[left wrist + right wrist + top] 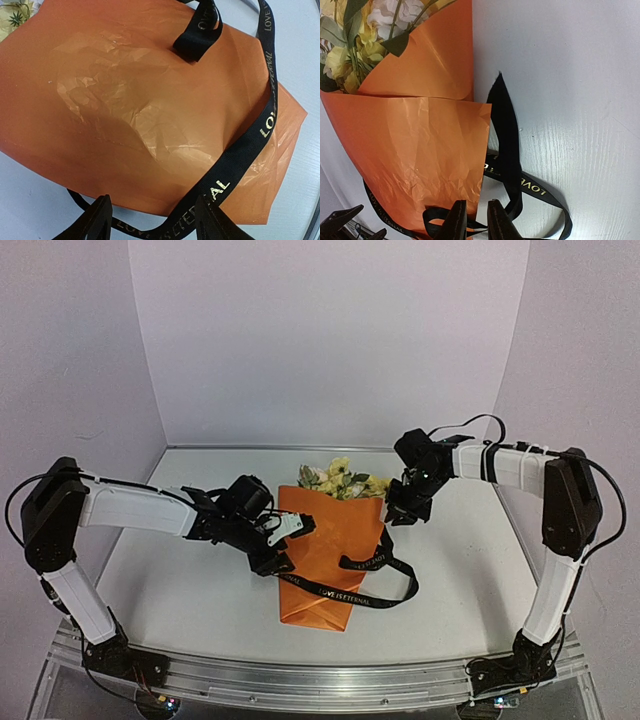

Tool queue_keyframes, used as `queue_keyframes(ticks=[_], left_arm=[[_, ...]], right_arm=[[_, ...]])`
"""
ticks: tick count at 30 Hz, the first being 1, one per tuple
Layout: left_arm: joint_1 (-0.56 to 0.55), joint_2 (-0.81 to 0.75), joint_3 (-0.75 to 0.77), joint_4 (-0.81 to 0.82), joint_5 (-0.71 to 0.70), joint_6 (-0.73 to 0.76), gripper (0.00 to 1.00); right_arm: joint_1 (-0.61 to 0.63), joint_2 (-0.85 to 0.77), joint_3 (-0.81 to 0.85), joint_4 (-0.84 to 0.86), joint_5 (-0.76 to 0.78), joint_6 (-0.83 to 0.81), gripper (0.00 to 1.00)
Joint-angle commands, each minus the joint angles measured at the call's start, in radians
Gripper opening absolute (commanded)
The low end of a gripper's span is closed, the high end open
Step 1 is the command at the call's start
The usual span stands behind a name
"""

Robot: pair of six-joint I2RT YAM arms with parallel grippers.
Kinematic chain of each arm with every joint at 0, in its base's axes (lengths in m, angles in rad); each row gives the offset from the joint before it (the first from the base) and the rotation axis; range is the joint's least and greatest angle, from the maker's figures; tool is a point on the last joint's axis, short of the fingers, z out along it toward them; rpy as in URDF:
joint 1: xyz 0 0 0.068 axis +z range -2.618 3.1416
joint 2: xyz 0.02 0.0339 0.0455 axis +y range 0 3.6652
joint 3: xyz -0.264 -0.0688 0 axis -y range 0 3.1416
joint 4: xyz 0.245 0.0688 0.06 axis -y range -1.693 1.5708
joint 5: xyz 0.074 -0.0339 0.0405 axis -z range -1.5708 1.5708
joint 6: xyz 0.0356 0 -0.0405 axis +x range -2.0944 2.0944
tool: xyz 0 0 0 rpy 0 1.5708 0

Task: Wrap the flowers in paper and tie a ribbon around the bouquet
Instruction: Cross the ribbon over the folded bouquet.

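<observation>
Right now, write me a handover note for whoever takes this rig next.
Left gripper: open, at the bouquet's left edge, over the ribbon, not pinching it.
Right gripper: slightly open, holding nothing, by the ribbon's loop at the right edge.
Done: flowers wrapped in the orange paper, lying on the table.
To do: ribbon lies loose across the wrap, no knot visible; tie it.
</observation>
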Motion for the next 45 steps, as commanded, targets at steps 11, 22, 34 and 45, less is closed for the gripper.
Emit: queue_keyframes(ticks=[11, 22, 34, 45], left_arm=[[-0.046, -0.065, -0.074, -0.06, -0.066, -0.013, 0.58], [-0.057, 0.006, -0.032, -0.032, -0.103, -0.009, 0.32], [-0.057, -0.009, -0.007, -0.008, -0.134, -0.005, 0.07], [-0.057, -0.007, 0.018, -0.009, -0.133, 0.0, 0.02]], right_arm=[[-0.003, -0.01, -0.047, 0.02, 0.015, 0.002, 0.33], [-0.002, 0.023, -0.066, 0.062, -0.012, 0.074, 0.38], [-0.001, 0.057, -0.092, 0.062, -0.005, 0.093, 0.35], [0.01, 0.069, -0.114, 0.063, 0.0, 0.105, 0.25]])
